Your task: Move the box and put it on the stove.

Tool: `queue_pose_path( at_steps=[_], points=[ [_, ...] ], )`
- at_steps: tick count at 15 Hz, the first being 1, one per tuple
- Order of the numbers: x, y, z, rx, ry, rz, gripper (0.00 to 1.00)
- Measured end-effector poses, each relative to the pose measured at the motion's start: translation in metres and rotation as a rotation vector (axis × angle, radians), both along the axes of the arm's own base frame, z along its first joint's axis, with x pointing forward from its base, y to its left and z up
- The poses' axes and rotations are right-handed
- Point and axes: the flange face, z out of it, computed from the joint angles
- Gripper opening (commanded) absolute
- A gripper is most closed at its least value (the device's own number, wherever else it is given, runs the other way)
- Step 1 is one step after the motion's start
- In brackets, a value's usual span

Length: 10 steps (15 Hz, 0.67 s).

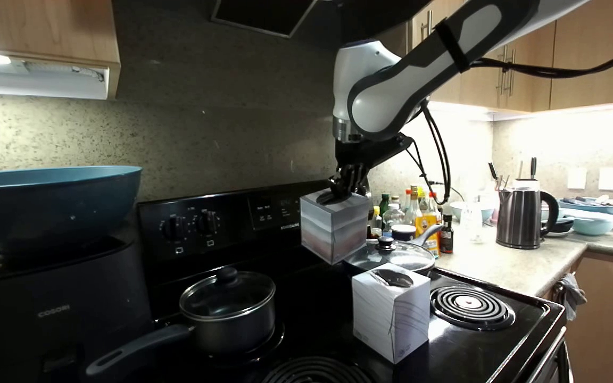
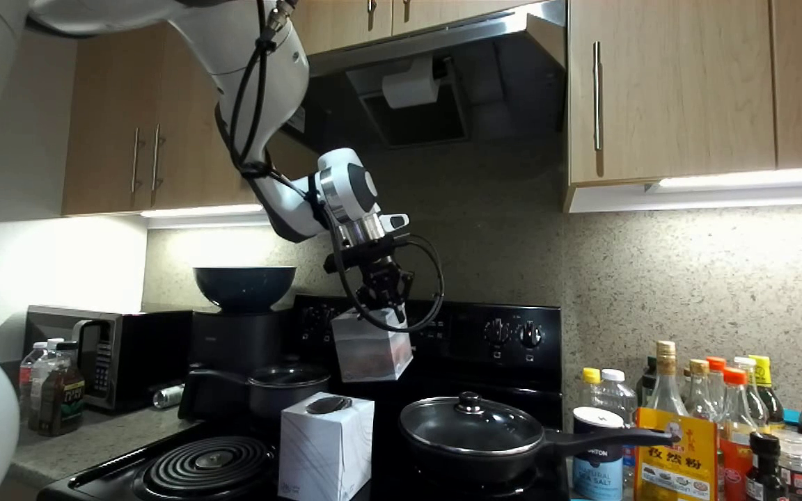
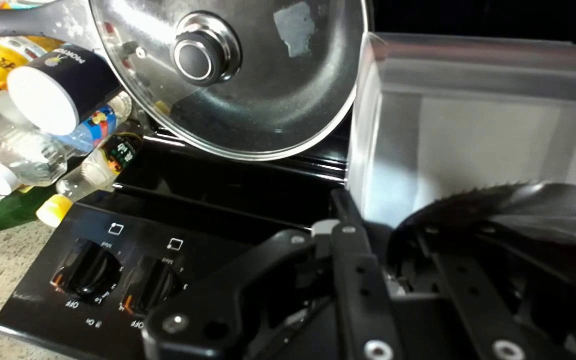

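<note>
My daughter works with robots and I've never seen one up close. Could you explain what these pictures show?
The jointed white-and-black machine is a robot arm. Two pictures come from cameras standing outside it; the close-up comes from a camera on its wrist. The black tool at its end grips a banded box at the top, holding it in the air above the stove. On the stove sit another pale carton, a lidded pot and a lidded pan.

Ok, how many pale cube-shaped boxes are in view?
2. The held box hangs from the gripper, above the stove; the second box stands on the stove. Others could be hidden behind things.
</note>
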Motion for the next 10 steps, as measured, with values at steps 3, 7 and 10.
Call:
queue_pose_path(
  at_steps=[3, 7, 10],
  points=[
    [-0.008, 0.008, -0.027, 0.049, 0.062, 0.000, 0.04],
    [-0.017, 0.013, -0.063, 0.074, 0.139, 0.008, 0.04],
    [-0.019, 0.013, -0.076, 0.076, 0.166, 0.008, 0.04]
  ],
)
